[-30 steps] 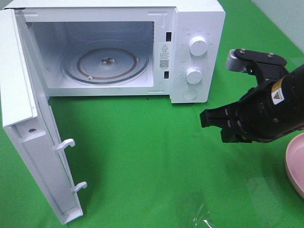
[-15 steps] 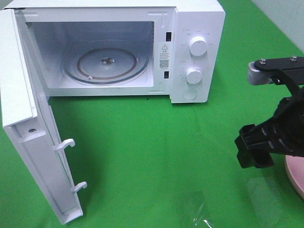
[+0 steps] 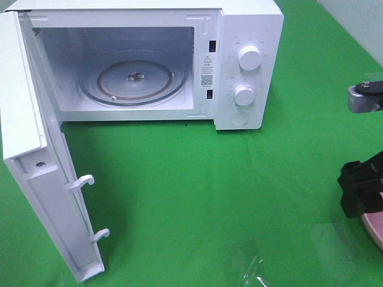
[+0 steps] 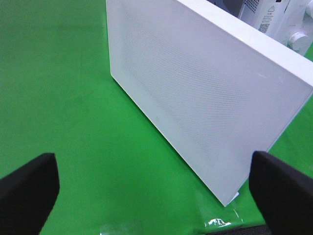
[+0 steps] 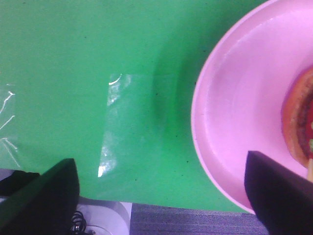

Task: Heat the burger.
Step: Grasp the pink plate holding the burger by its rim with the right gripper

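Note:
The burger (image 5: 299, 117) shows only as a brown and red edge on the round pink plate (image 5: 234, 122) in the right wrist view; the exterior view does not show it. My right gripper (image 5: 161, 196) hovers open over the plate's rim and the green cloth beside it, with nothing between its fingers. From above, that gripper (image 3: 359, 194) sits at the far right edge, just over the plate (image 3: 374, 230). The left gripper (image 4: 156, 196) is open and empty, facing the outer face of the microwave door (image 4: 195, 83); the exterior view does not include it.
A white microwave (image 3: 248, 24) stands at the back with its door (image 3: 36, 155) swung wide open to the left and a bare glass turntable (image 3: 134, 81) inside. Two knobs are on its right panel. Shiny tape patches (image 3: 254, 272) lie on the green cloth.
My right arm has drawn back to the right, from in front of the microwave's panel to over the pink plate, and its jaws have opened. Microwave and door are unmoved.

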You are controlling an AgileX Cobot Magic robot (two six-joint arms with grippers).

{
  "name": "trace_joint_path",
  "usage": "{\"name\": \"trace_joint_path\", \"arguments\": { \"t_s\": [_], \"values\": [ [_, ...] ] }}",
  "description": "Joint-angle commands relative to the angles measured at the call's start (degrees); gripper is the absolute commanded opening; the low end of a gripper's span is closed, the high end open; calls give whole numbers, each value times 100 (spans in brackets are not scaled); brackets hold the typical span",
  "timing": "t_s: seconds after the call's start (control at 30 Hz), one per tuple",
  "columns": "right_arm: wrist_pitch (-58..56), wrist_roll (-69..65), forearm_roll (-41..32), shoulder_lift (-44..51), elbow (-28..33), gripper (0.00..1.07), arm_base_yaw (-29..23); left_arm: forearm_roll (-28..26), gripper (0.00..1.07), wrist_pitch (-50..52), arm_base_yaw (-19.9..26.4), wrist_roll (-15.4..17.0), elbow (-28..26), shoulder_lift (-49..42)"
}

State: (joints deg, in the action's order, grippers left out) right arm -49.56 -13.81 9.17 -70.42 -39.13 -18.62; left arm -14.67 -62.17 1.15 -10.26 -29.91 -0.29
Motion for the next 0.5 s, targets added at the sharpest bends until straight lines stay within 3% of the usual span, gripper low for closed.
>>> {"name": "trace_joint_path", "arguments": {
  "t_s": [0.03,0.3,0.5],
  "values": [
    [34,235,40,-11,-6,88,252,-40,98,46,6,6,-17,-97],
    [344,521,74,-487,-6,86,905,-40,98,46,6,6,-17,-97],
    [728,539,69,-905,-6,84,945,-40,98,46,6,6,-17,-97]
  ]
}}
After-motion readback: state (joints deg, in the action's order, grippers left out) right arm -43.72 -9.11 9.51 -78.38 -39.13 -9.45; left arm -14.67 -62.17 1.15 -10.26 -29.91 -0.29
